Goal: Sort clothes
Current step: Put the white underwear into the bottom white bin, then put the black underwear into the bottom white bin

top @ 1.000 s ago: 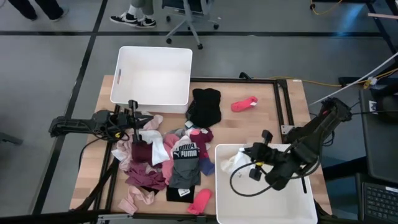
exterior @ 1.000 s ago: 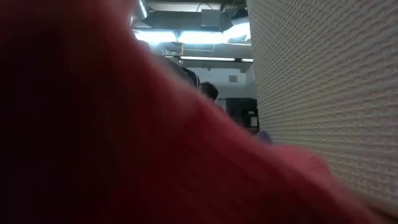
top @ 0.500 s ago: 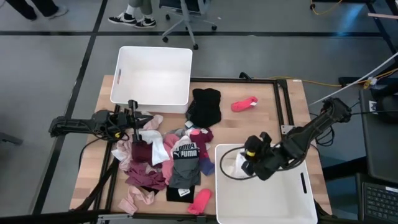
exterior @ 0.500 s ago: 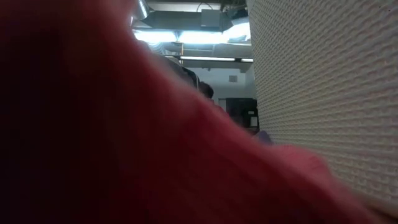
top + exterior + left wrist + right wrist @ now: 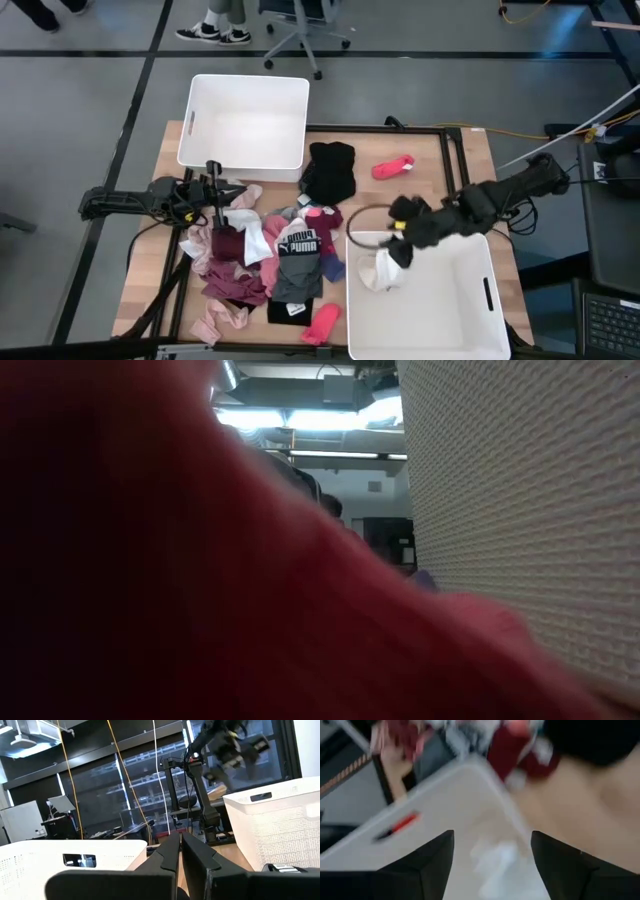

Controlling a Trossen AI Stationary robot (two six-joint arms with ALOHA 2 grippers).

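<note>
Right gripper (image 5: pixel 402 252) above near bin (image 5: pixel 470 320), fingers spread wide, holding nothing; white garment (image 5: pixel 380 272) lies inside bin's corner. Left gripper (image 5: pixel 214 172) closed, empty, beside clothes pile (image 5: pixel 270 260) on table.

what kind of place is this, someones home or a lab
Most likely a robotics lab or workshop, not a home. The wooden table stands on a grey floor marked with dark lines, beside a wheeled office chair. Yellow cables hang before dark equipment racks behind it.
</note>
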